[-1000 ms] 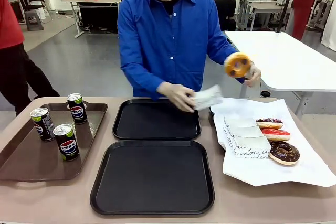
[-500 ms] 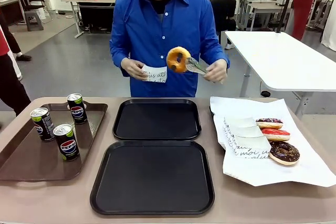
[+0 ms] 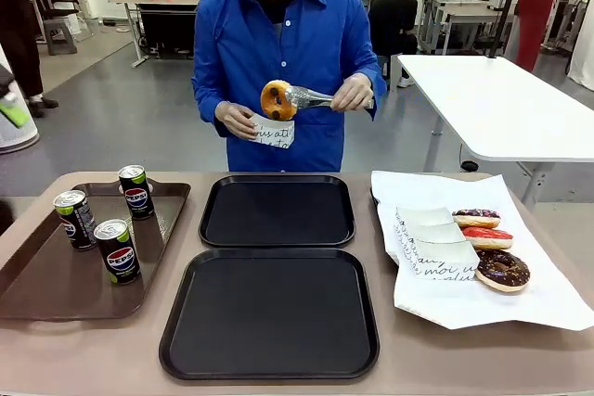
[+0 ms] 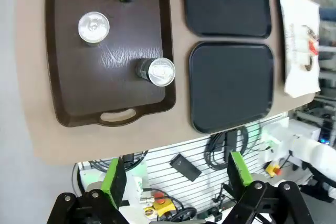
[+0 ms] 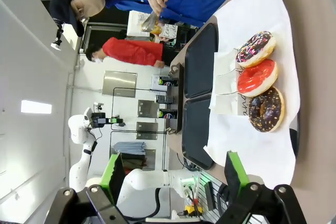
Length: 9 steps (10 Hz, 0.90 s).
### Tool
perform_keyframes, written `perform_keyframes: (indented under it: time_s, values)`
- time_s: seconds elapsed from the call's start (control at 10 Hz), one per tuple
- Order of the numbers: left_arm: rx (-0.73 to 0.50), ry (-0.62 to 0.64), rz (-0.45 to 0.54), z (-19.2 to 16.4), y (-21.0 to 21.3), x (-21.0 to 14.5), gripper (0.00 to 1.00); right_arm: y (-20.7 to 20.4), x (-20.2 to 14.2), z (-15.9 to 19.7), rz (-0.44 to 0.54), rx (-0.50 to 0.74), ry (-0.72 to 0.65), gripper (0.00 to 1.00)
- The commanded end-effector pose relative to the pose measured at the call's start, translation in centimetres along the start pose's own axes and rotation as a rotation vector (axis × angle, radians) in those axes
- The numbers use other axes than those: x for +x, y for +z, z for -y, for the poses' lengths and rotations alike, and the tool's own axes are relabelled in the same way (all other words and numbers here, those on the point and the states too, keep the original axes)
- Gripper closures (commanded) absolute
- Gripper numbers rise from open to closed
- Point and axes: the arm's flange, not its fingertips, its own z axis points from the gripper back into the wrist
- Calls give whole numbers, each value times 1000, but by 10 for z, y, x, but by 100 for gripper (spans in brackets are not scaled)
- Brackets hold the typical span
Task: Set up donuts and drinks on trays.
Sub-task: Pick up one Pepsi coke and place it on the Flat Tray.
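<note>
Two black trays lie bare mid-table, one far and one near. A person in blue holds a golden donut in metal tongs just above a white paper sleeve in the other hand. Three iced donuts rest on white paper at the right, seen too in the right wrist view as donuts. Three Pepsi cans stand on the brown tray. My left gripper is open high above the table edge. My right gripper is open, beside the paper.
Loose white sleeves lie on the paper next to the iced donuts. The brown tray has a handle slot at its near end. A white table stands behind at the right, and people move in the background.
The person brought the tongs with the golden donut from the right across to the sleeve held at chest height. My left arm moved up; my right arm stayed still.
</note>
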Motion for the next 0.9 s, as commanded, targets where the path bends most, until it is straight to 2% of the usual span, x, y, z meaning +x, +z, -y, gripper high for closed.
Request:
perform_keyframes:
  time_s: [0.0, 0.2, 0.3, 0.5, 0.7, 0.8]
  values:
    - [109, 5, -31, 27, -27, 8, 0, 1, -1, -1, 0, 10, -1, 0]
    - [223, -35, -59, 57, -76, 8, 0, 1, -1, -1, 0, 10, -1, 0]
    - [291, -47, -16, 65, -105, 7, 0, 1, -1, -1, 0, 10, -1, 0]
    - [374, -30, 13, 63, -146, 11, 0, 1, -1, -1, 0, 10, -1, 0]
    - [369, -22, -17, 60, -173, 16, 0, 1, -1, -1, 0, 10, -1, 0]
    - [364, -25, -35, 56, -171, 14, 0, 1, -1, -1, 0, 10, -1, 0]
